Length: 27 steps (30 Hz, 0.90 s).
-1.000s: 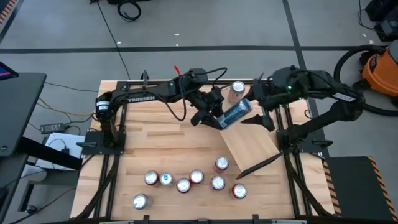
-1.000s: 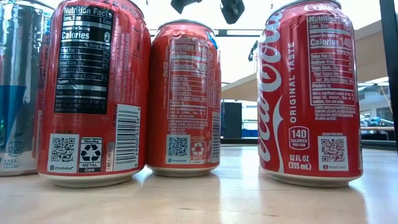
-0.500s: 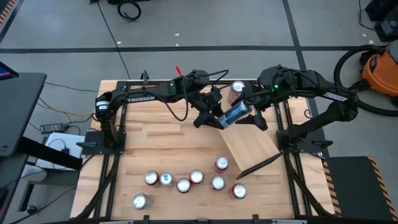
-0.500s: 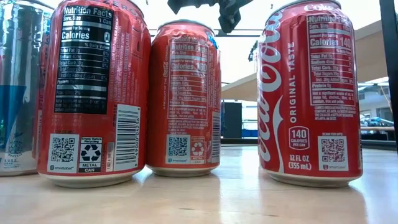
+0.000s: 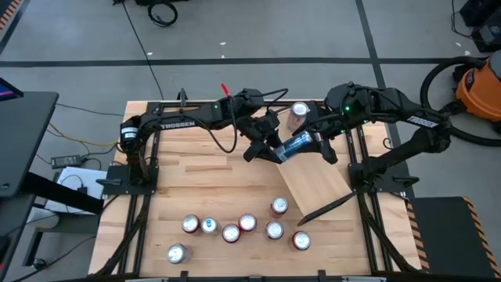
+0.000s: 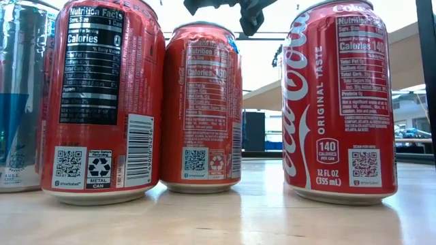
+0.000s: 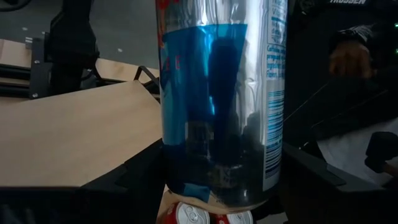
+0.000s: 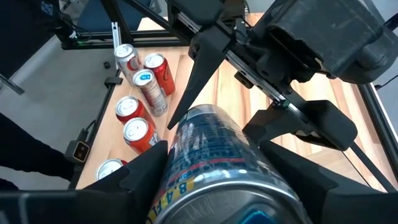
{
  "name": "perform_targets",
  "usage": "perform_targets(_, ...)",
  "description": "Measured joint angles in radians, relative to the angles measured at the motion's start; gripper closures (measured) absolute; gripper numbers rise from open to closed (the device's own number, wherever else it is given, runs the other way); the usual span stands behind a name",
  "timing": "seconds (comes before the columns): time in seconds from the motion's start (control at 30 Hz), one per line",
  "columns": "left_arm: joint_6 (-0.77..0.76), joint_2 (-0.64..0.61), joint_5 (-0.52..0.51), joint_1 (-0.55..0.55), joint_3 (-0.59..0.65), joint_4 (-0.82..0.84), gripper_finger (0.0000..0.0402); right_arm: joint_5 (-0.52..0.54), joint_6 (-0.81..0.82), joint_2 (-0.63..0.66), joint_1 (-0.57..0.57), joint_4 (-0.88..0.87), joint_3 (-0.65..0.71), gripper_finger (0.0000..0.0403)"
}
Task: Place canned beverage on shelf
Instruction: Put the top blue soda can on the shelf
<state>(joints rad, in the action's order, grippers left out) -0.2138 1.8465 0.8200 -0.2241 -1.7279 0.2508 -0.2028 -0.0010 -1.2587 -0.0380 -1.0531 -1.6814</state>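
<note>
A blue-and-silver can [image 5: 296, 145] hangs lying above the table's far middle, held between both arms. My left gripper [image 5: 275, 150] is shut on the can's left end and my right gripper [image 5: 310, 142] on its right end. In the left wrist view the can [image 7: 221, 99] fills the middle. In the right wrist view its near end [image 8: 217, 177] points at the camera. The shelf [image 5: 317, 182], a light plank with a black rail [image 5: 325, 207], lies slantwise just below and nearer than the can. My left gripper pinches the can's side wall [image 7: 180, 177] between its two fingers [image 7: 140, 177], close to the can's left end. The fingers come from the table's left and lie across the can, which is clear of the table. My right gripper pinches the can's side wall at its right end [image 8: 180, 155] between its two fingers [image 8: 140, 171]. The fingers come slanting down from the table's right and lie along the can. The can stays lifted, lying slightly slanted.
One can [image 5: 298, 112] stands at the far edge behind the held can. Several cans [image 5: 235, 227] stand in a group near the front edge and fill the low view [image 6: 204, 109]. Black frame rails [image 5: 141, 211] run along both table sides.
My right gripper has moved toward the table's left, over the can's right end, and its fingers have shut on it. My left gripper and the can have kept their place.
</note>
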Motion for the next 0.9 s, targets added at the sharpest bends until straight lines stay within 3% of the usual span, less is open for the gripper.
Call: perform_targets(0.9,0.02,0.002,-0.019,-0.002,0.001,-0.002,0.0132,0.026,0.001,0.001,-0.011,-0.032,0.0,0.0154)
